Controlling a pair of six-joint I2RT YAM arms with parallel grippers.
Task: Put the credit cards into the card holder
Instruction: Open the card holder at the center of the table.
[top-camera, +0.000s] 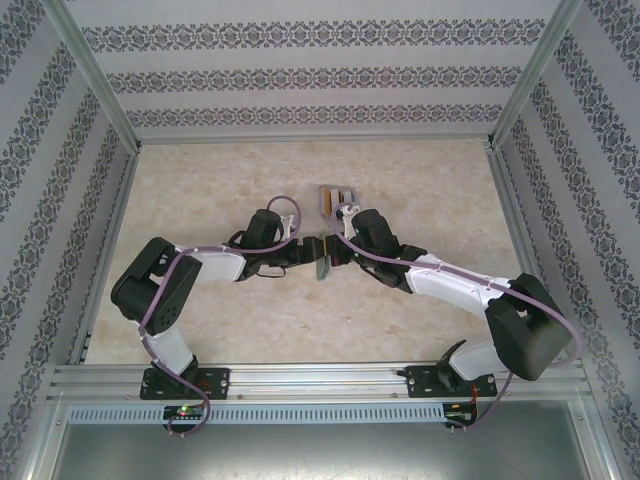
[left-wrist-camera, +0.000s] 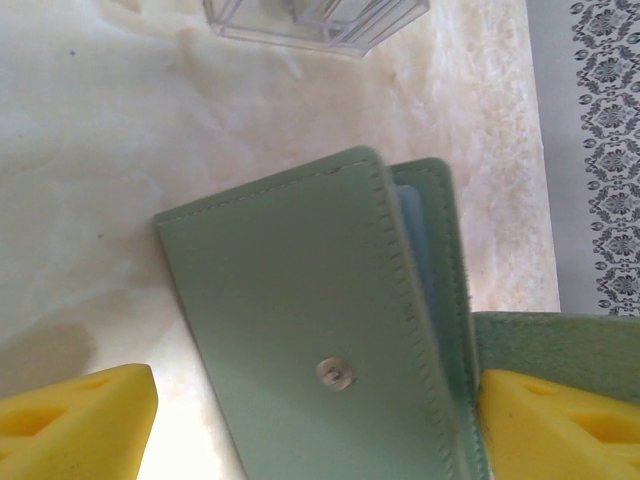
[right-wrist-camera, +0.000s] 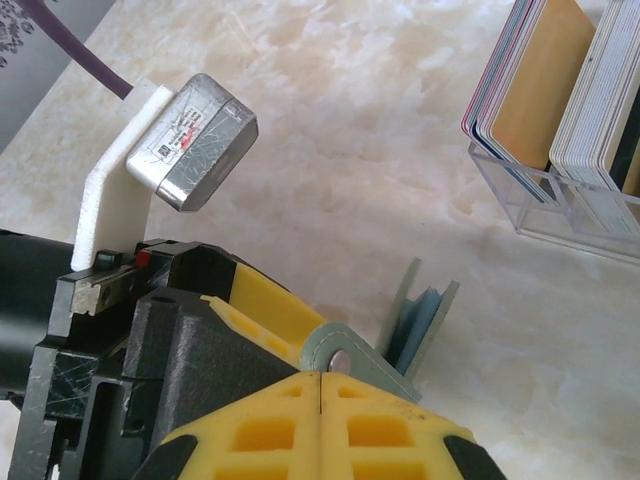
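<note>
The grey-green card holder (left-wrist-camera: 300, 290) stands on edge on the table between my two grippers, also seen small from above (top-camera: 324, 264). Bluish plastic sleeves sit between its two leaves (right-wrist-camera: 415, 320). My right gripper (right-wrist-camera: 318, 385) is shut on the holder's snap flap (right-wrist-camera: 345, 355). My left gripper (left-wrist-camera: 318, 390) is open, its yellow fingers (left-wrist-camera: 80, 425) on either side of the holder; the left finger is clear of it and the right one is against the flap. Credit cards (right-wrist-camera: 535, 85) stand in a clear stand.
The clear plastic slotted stand (top-camera: 335, 200) with several cards is just beyond the grippers (left-wrist-camera: 310, 20). The left gripper's black and yellow body (right-wrist-camera: 190, 340) is close against my right fingers. Marbled tabletop (top-camera: 220, 180) lies all round, fenced by patterned walls.
</note>
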